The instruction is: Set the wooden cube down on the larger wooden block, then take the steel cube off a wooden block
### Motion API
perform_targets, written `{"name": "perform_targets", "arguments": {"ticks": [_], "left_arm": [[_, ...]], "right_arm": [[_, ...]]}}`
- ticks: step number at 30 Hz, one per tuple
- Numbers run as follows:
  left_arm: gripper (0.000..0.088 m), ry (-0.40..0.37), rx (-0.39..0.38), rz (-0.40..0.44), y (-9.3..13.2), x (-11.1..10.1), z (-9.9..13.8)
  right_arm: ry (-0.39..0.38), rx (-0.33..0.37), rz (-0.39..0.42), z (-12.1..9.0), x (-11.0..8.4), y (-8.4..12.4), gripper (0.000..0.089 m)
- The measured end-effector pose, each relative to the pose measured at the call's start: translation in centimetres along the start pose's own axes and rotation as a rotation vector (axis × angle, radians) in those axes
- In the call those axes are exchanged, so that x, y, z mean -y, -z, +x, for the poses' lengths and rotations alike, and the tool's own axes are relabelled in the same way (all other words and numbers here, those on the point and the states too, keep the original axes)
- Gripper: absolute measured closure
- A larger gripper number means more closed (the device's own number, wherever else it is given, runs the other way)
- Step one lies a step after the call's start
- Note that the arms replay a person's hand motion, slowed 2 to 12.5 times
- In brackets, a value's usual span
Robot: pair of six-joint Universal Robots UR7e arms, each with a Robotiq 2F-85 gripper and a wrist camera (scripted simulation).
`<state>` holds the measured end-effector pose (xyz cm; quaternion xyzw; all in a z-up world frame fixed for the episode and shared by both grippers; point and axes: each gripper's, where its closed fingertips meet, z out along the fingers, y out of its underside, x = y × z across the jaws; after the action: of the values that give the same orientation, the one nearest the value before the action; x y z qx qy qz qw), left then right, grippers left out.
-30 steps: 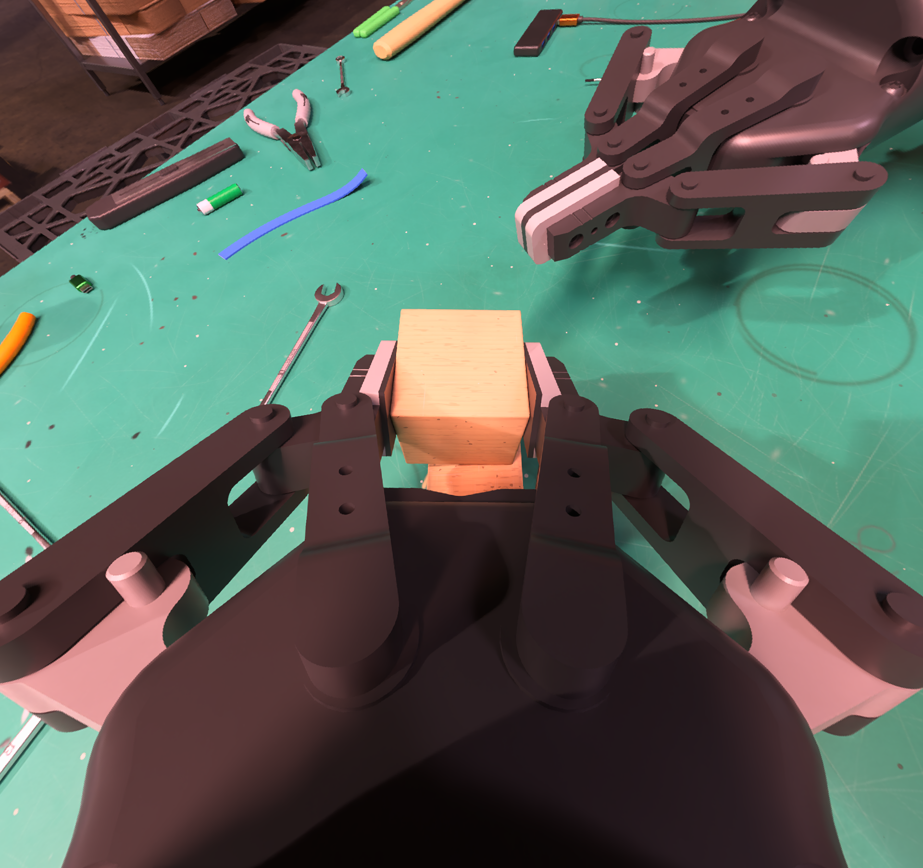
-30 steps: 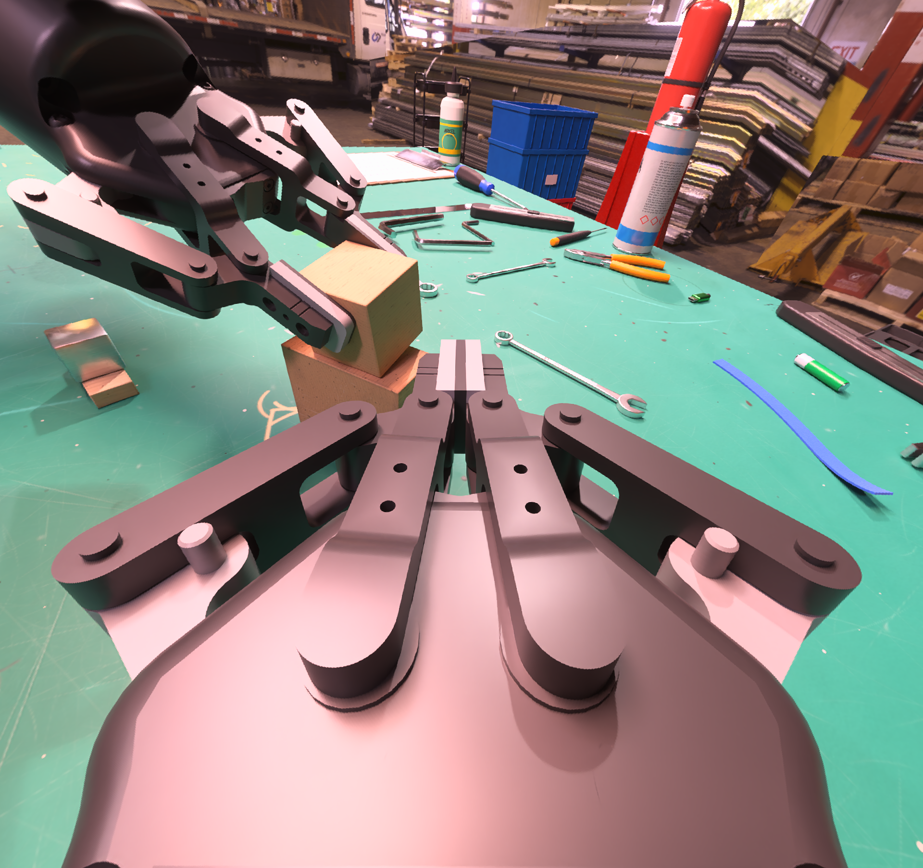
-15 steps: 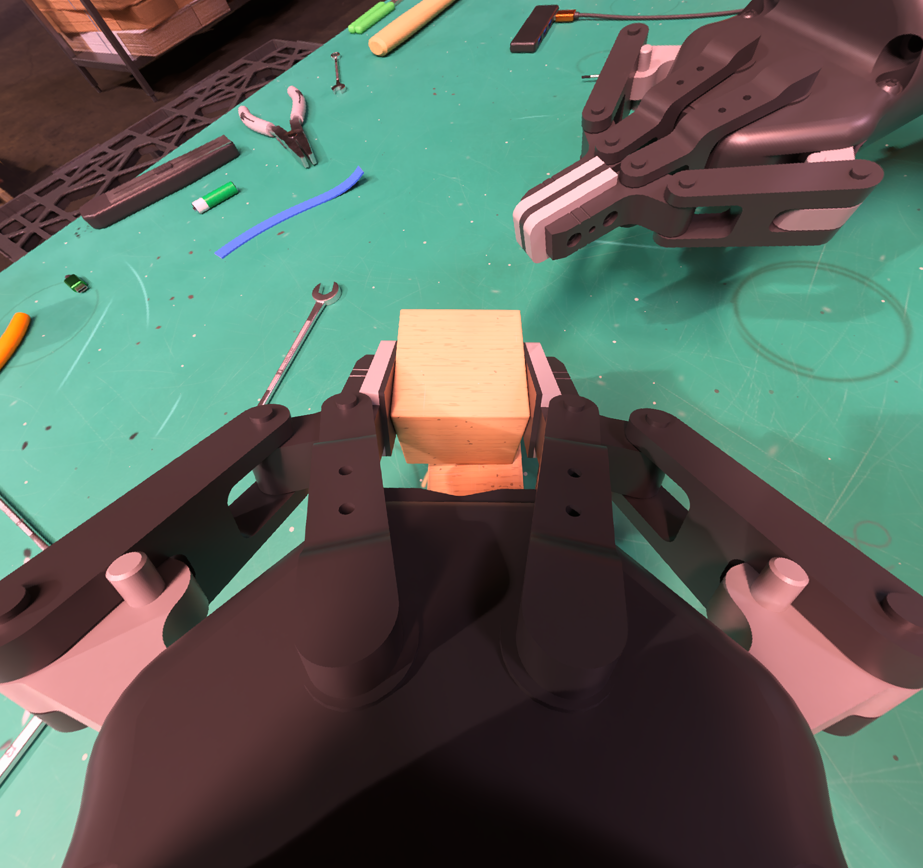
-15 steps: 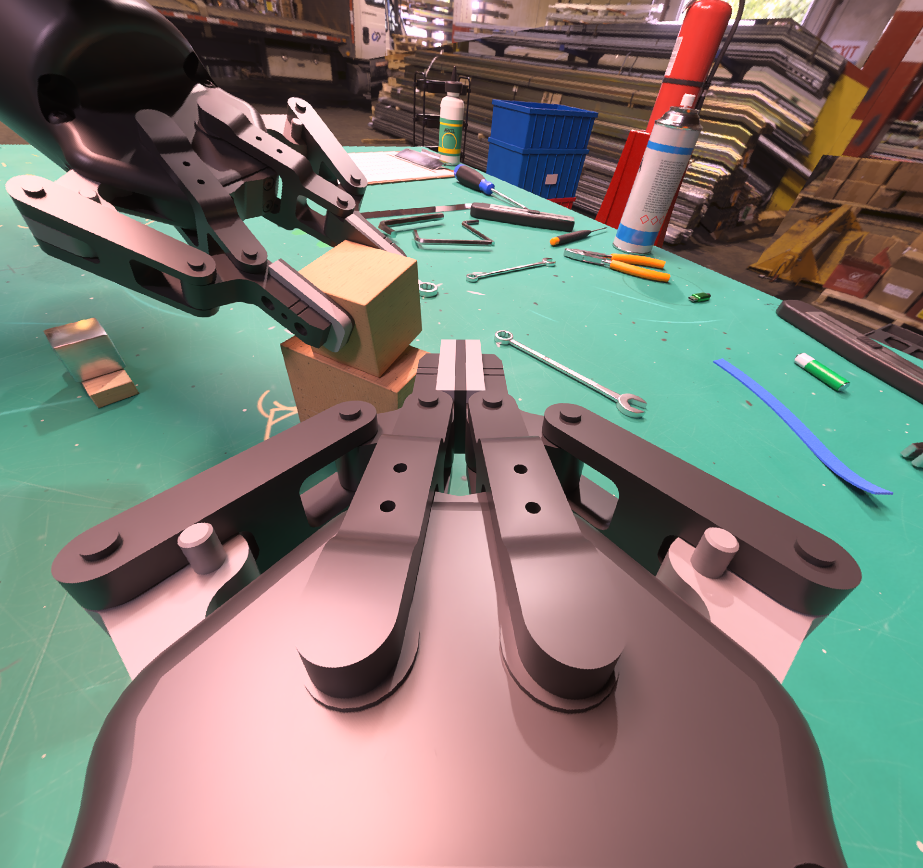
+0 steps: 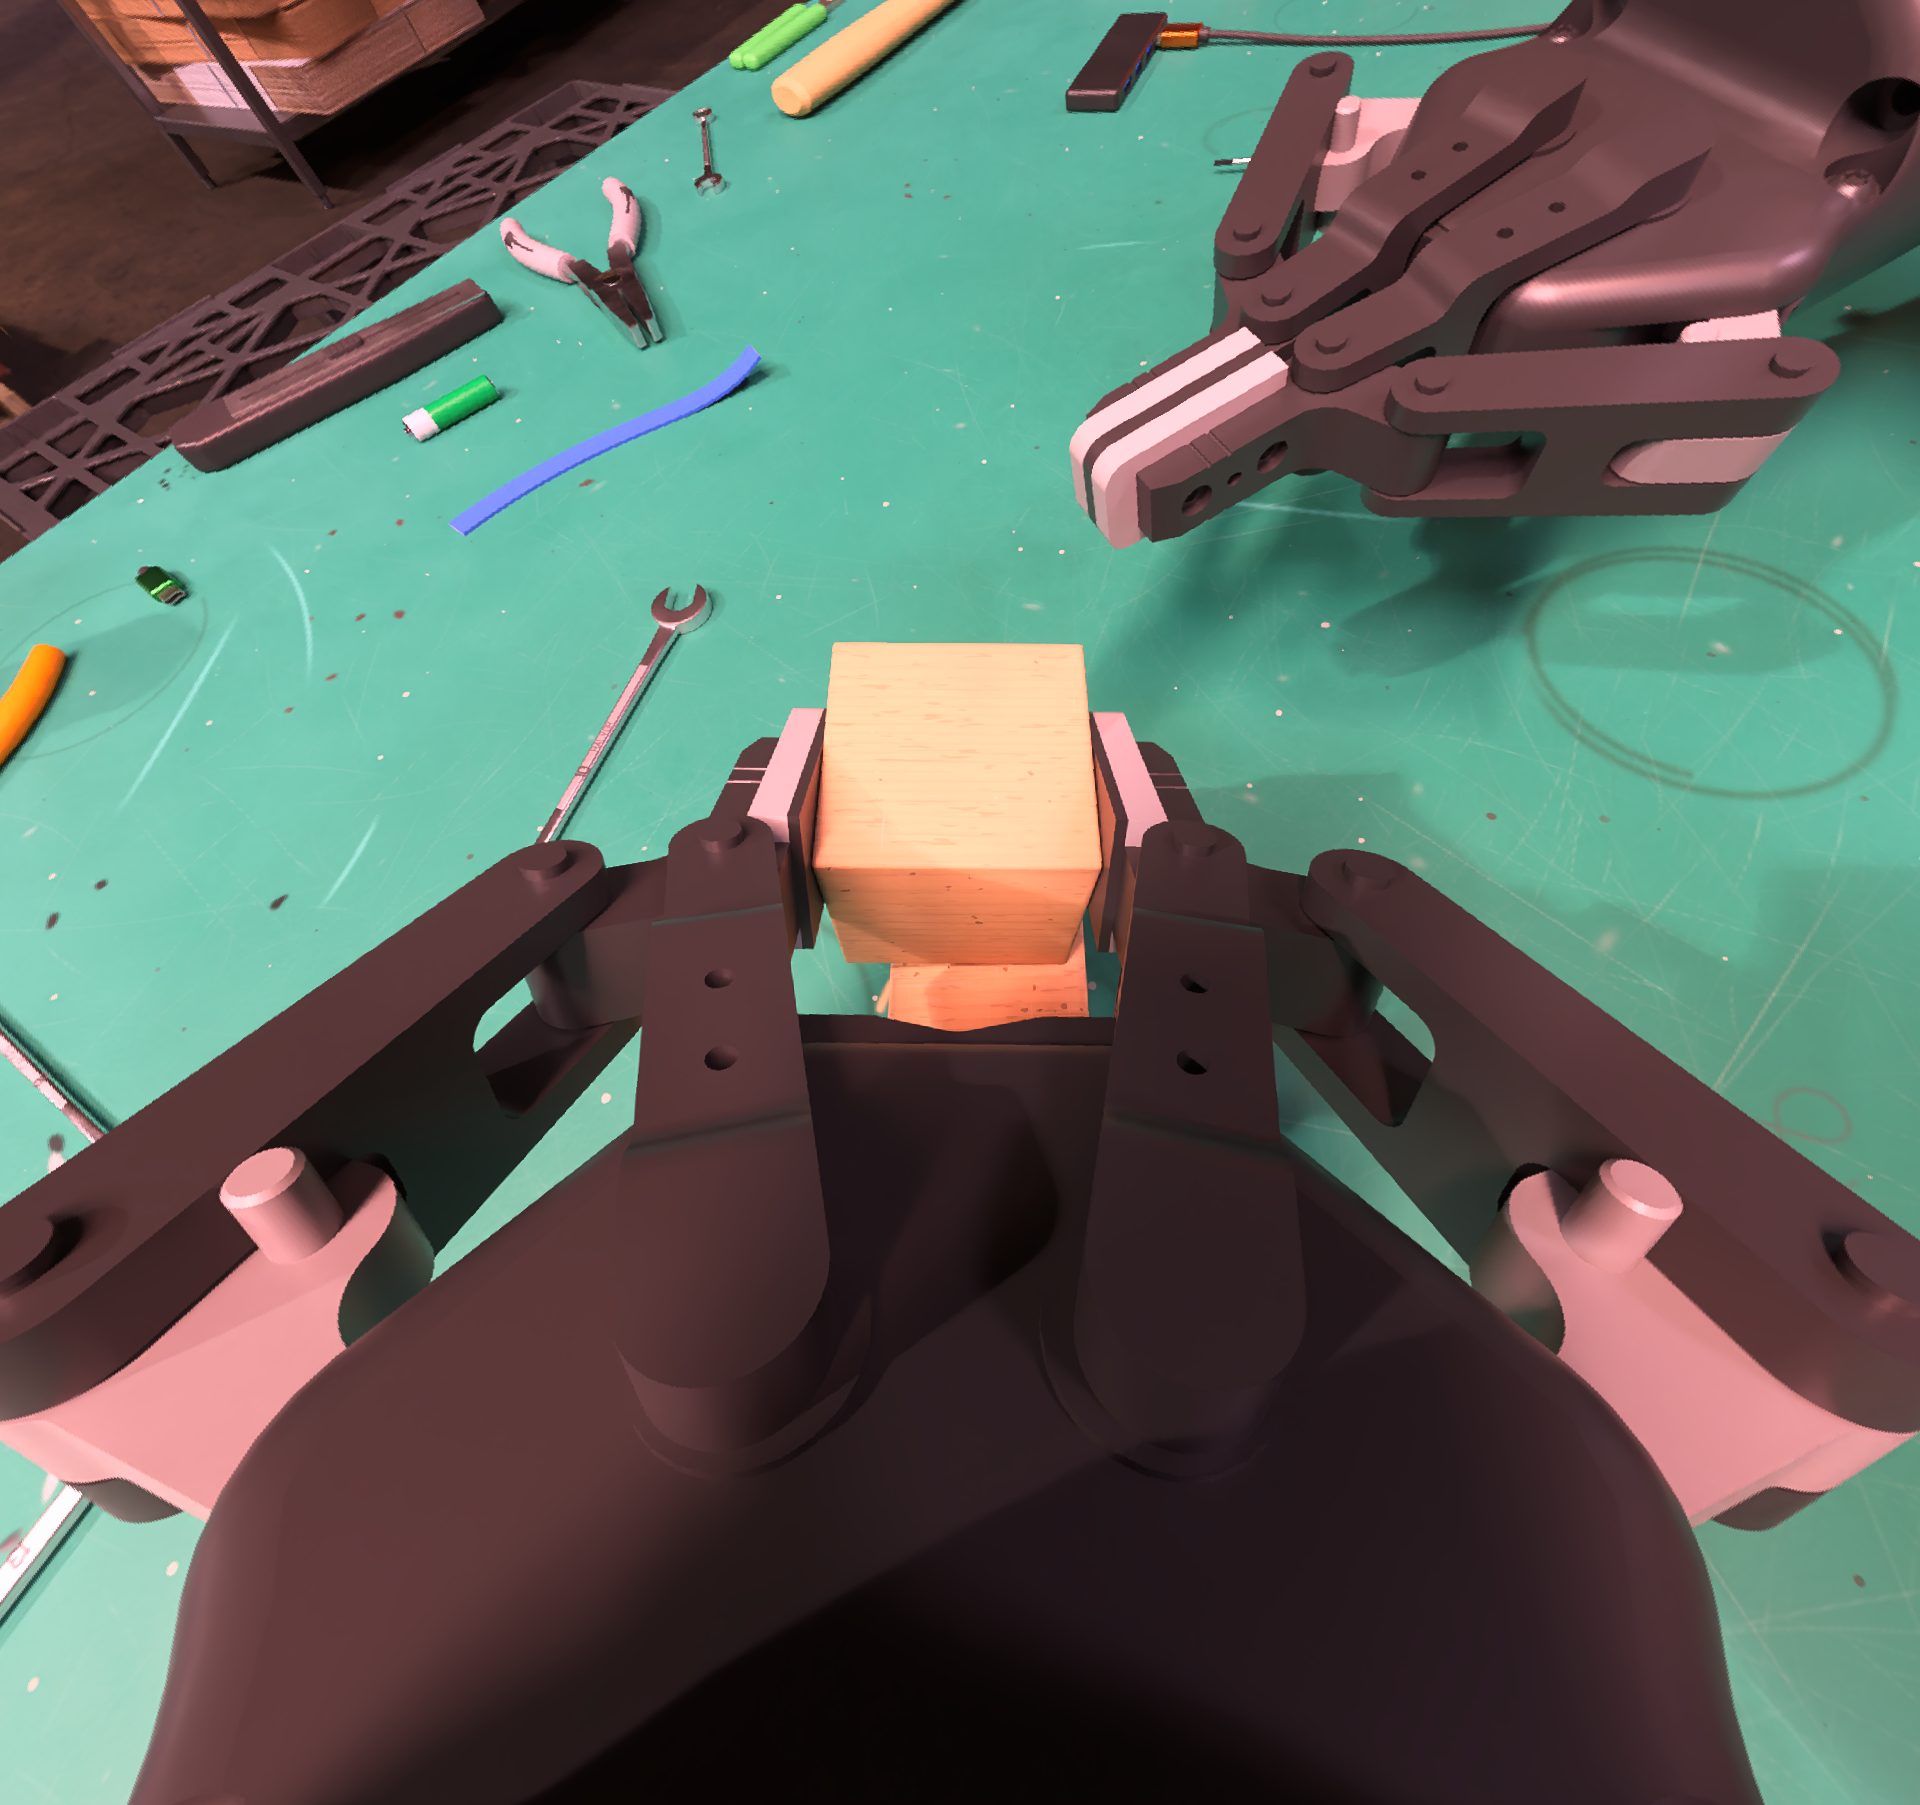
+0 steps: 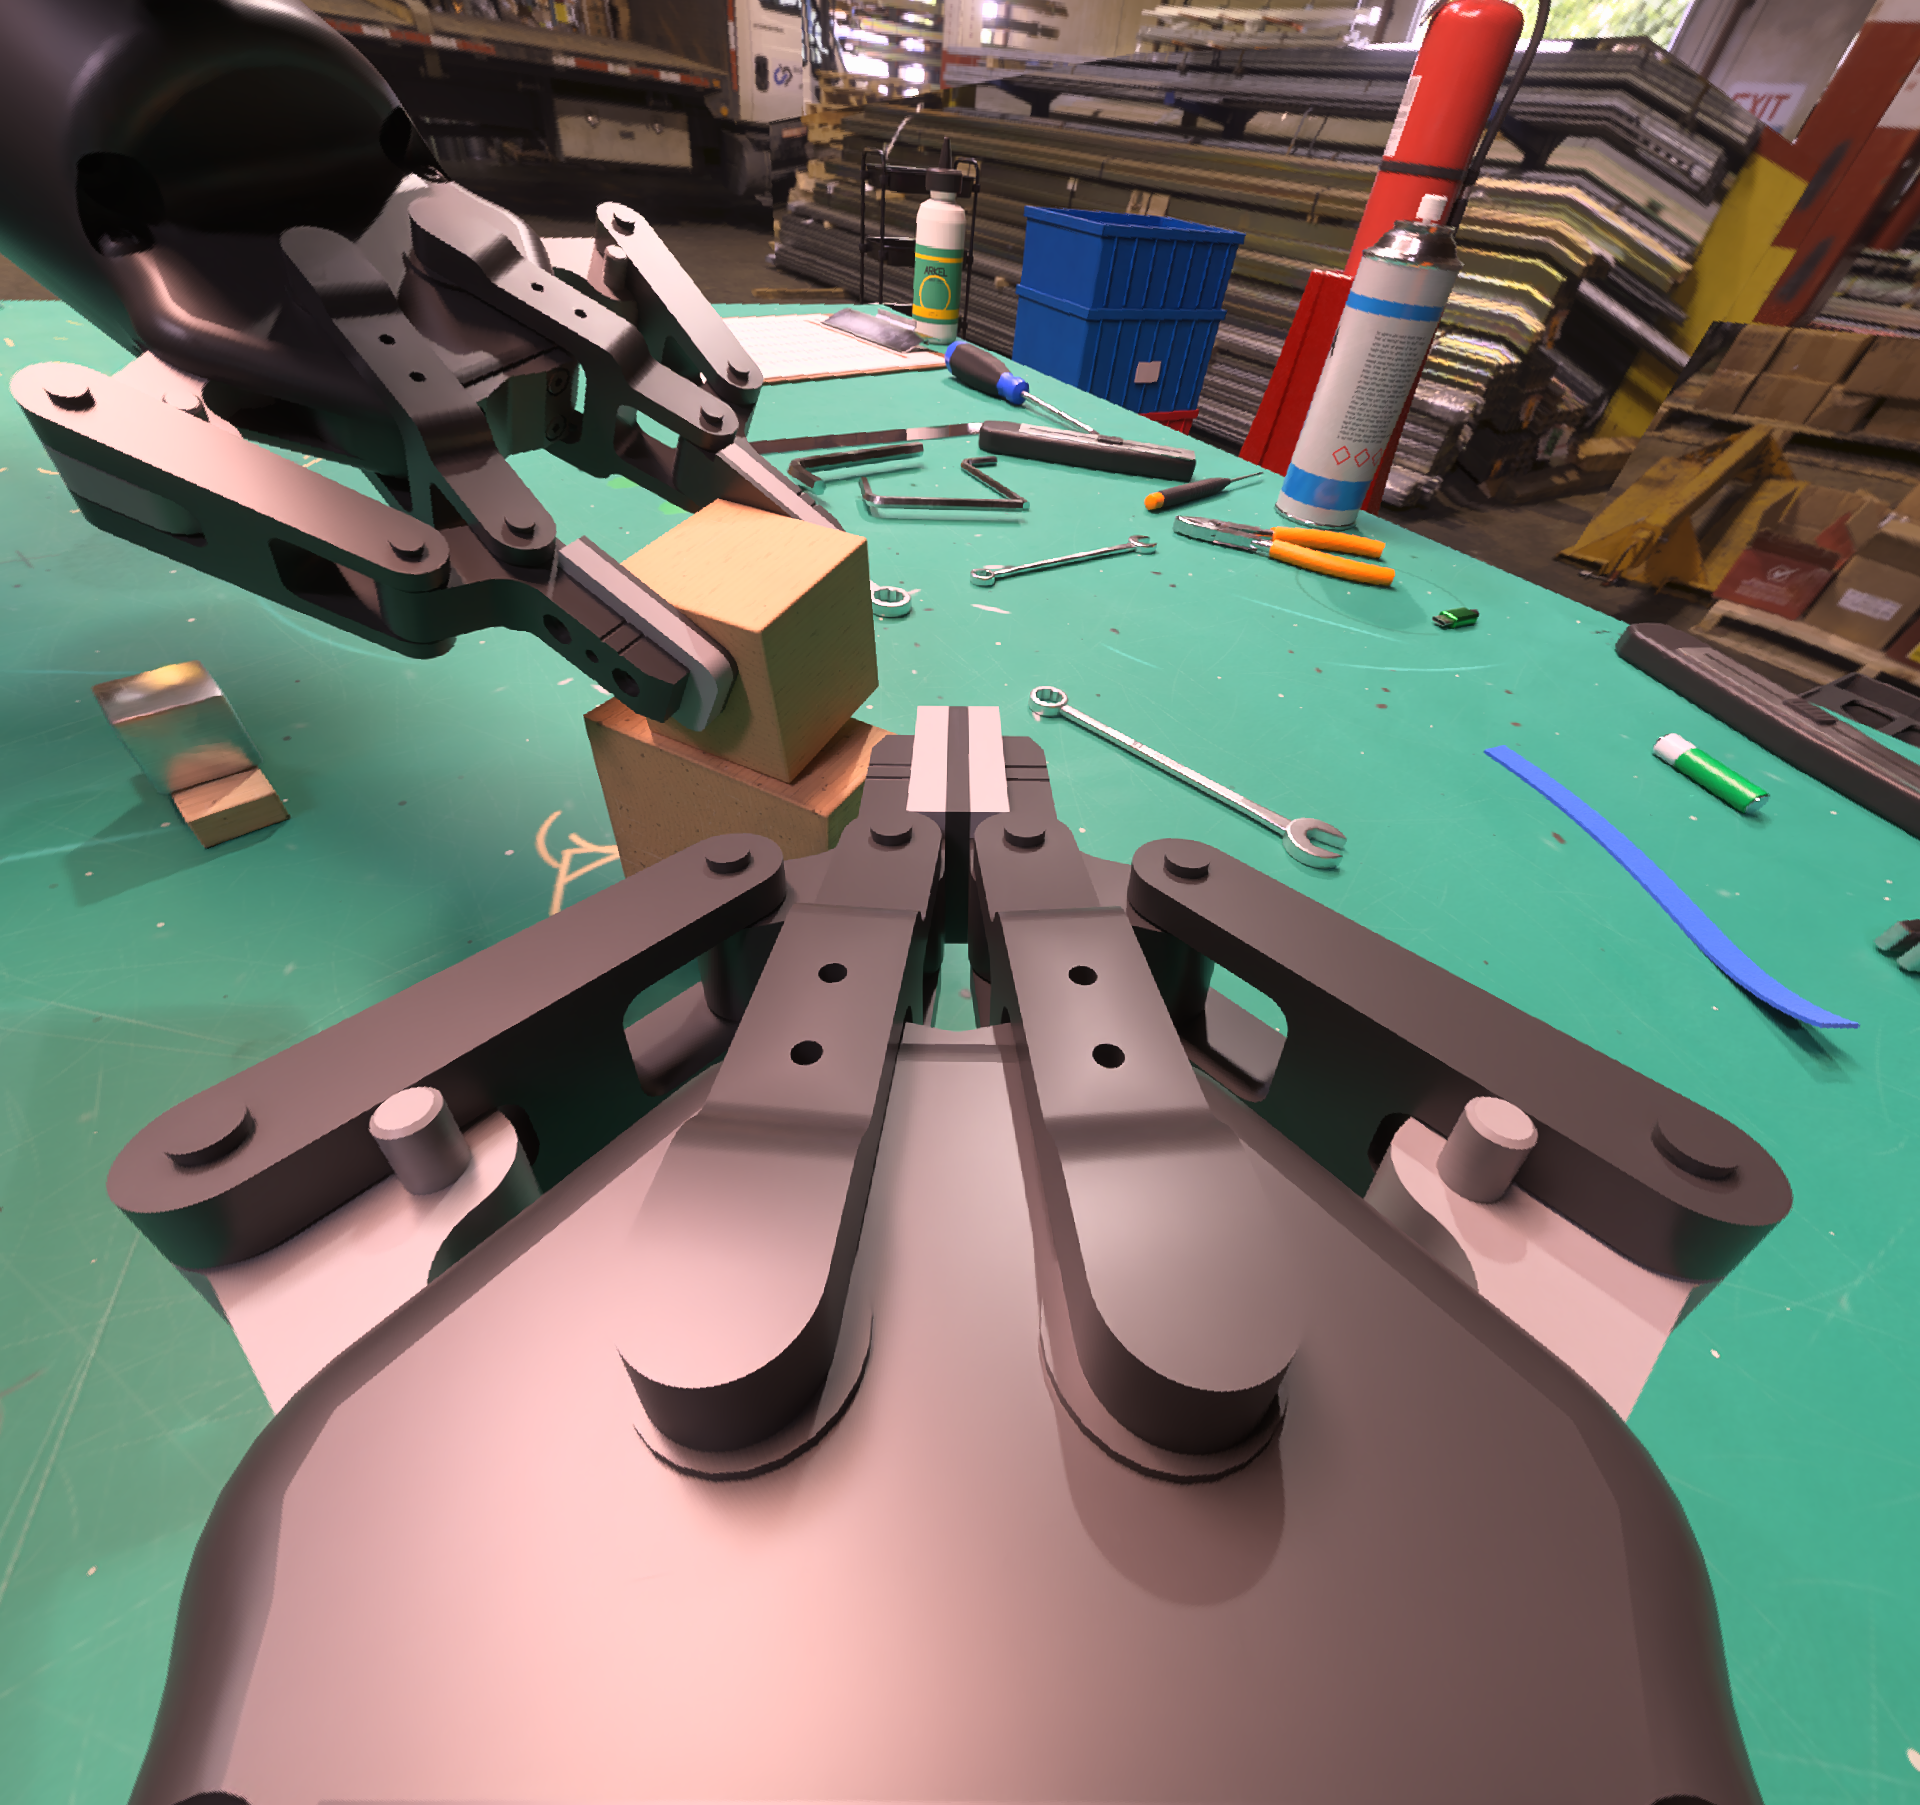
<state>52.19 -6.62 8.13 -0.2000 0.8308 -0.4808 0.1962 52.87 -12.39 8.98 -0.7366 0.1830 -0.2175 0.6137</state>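
Wooden cube [image 5: 956, 789] sat clamped between the two pads of the left gripper [image 5: 956, 799] in the left wrist view, level over the larger wooden block [image 5: 987, 999], of which only a sliver showed beneath it. Whether cube and block touched could not be told from this angle. Across the green table [image 5: 935, 301], the right gripper [image 5: 1117, 467] hung with its pads pressed together, holding nothing. A spanner [image 5: 623, 706] lay just left of the cube, and a blue strip [image 5: 608, 441] and pliers [image 5: 603, 264] farther off.

From the right wrist view, the right gripper [image 6: 958, 758] filled the foreground, its fingertips fully closed on empty air just beside the larger wooden block [image 6: 717, 799]. The left gripper [image 6: 717, 602] reached in from the upper left, gripping the wooden cube [image 6: 774, 623], which sat flat on the block's top. Well apart to the left, the steel cube [image 6: 171, 721] rested on a small wooden block [image 6: 234, 805]. A long spanner [image 6: 1184, 773] lay to the right of the closed fingertips, and a spray can [image 6: 1371, 363] stood near the table's far edge.
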Motion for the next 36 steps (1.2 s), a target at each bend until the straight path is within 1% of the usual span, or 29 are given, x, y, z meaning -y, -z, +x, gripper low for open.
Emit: {"name": "perform_targets", "arguments": {"ticks": [6, 7, 8, 9, 15, 21, 24, 27, 29, 31, 36], "left_arm": [[0.0479, -0.006, -0.003, -0.008, 0.1, -0.1, 0.0], [0.0443, -0.006, -0.005, -0.012, 0.1, -0.2, 0.1], [0.0452, -0.006, -0.007, -0.015, 0.1, -0.3, 0.1], [0.0429, -0.005, -0.009, -0.016, 0.2, -0.4, 0.2], [0.0373, 0.003, -0.003, 0.011, 1.0, -0.1, 0.1], [0.0331, -0.007, 0.045, 0.038, 3.2, -0.3, -1.1], [0.0321, -0.011, 0.057, 0.049, 4.8, -0.9, -1.6], [0.0320, -0.008, 0.054, 0.053, 6.5, -2.1, -1.9], [0.0320, 0.001, 0.036, 0.052, 7.7, -3.1, -1.9], [0.0320, 0.014, 0.000, 0.048, 8.7, -4.2, -1.3], [0.0330, 0.046, -0.115, 0.018, 10.9, -7.1, 1.1]], "right_arm": [[-0.001, 0.000, 0.000, 0.0, 0.0, 0.0, 0.0893], [-0.002, 0.000, 0.000, 0.0, 0.0, 0.0, 0.0893], [-0.002, 0.000, 0.000, 0.0, 0.0, 0.0, 0.0893], [-0.002, 0.001, 0.000, 0.0, 0.0, 0.0, 0.0893], [-0.003, 0.000, 0.001, 0.0, 0.0, 0.0, 0.0893], [-0.004, -0.001, 0.004, 0.0, 0.0, 0.1, 0.0893], [-0.004, -0.001, 0.006, 0.0, 0.1, 0.1, 0.0893], [-0.003, 0.000, 0.006, 0.0, 0.1, 0.1, 0.0893], [-0.003, 0.001, 0.005, 0.0, 0.0, 0.1, 0.0893], [-0.001, 0.001, 0.003, 0.0, 0.0, 0.0, 0.0893], [0.001, 0.003, -0.003, -0.1, 0.0, 0.0, 0.0893]]}}
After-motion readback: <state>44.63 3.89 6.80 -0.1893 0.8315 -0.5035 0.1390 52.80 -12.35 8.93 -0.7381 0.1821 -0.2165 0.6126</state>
